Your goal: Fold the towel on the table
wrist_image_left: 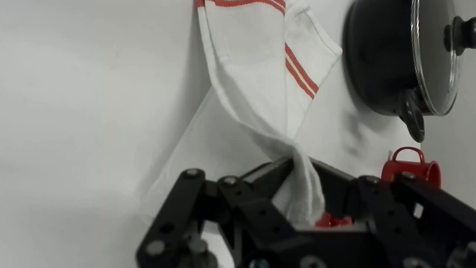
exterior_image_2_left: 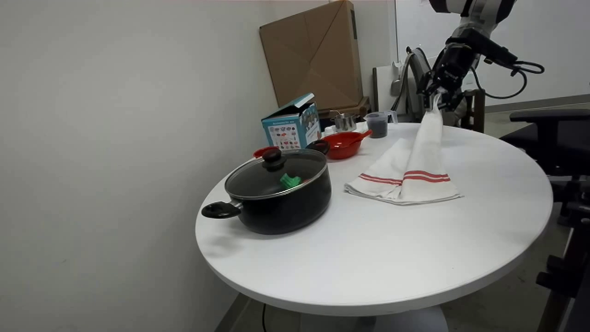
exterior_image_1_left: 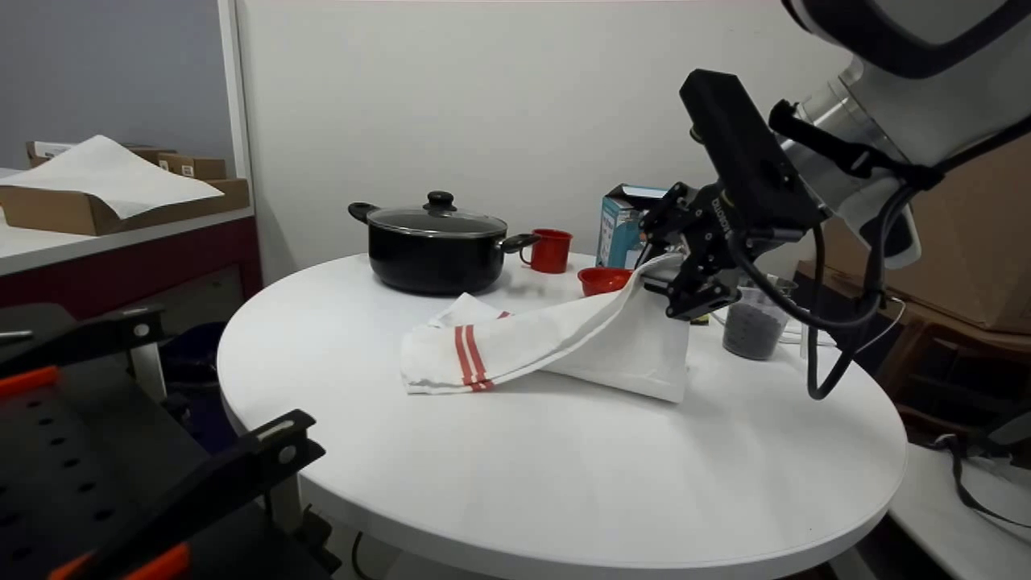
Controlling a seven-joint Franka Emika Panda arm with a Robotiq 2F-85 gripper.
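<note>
We are watching the gripper (wrist_image_left: 302,167) pinching a bunched part of the white towel (exterior_image_1_left: 540,338), its jaws standing narrow with cloth between them. The striped end is lying on the round table (exterior_image_1_left: 564,475), and the gathered part is sloping up to the jaws.

We are judging a crooked fold the likeliest fault: in the wrist view, 2 sets of red stripes (wrist_image_left: 302,69) are running at different angles, so the layers are lying askew, and lowering the bunch straight down is likely to be fixing that skew in place. Because the pinch is gathering cloth into a ridge instead of keeping an edge flat, we are also expecting creases.

Nothing is weighing down the striped end; if the next pull is going sideways instead of up and over, we are risking dragging the whole towel. We are not able to tell how many layers the jaws are holding, and a missed layer is likely to be spoiling the fold.

The black pot (exterior_image_1_left: 435,262) is standing near a towel corner, and a red pan (exterior_image_1_left: 602,280) is showing behind the raised cloth in an exterior view. A low sweep is risking a knock to either.
</note>
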